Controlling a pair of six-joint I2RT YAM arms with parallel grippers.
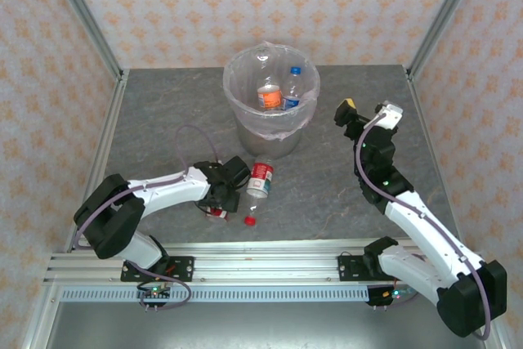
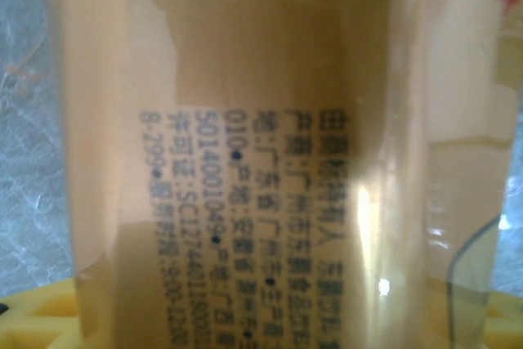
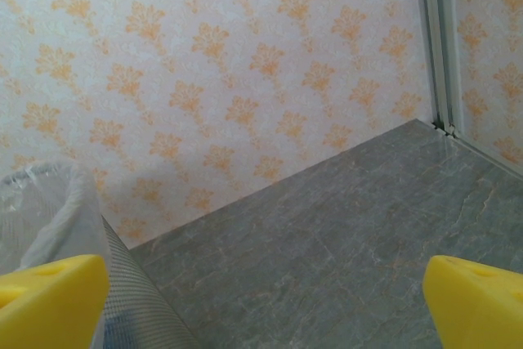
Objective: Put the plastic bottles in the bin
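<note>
I see the bottle (image 2: 270, 120) is clear, glossy plastic; the bin (image 1: 265, 143) is lined with thin, crinkled film; the table (image 1: 327, 194) looks matt, stone-like.

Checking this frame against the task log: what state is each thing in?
bin: upright, bag-lined.
orange-label bottle: inside the bin.
blue-capped bottle: inside the bin.
red-label bottle: lying on its side on the table.
bottle at the left gripper: on the table, partly hidden.
left gripper: down over that bottle, grip unclear.
right gripper: open, empty, beside the bin.
</note>
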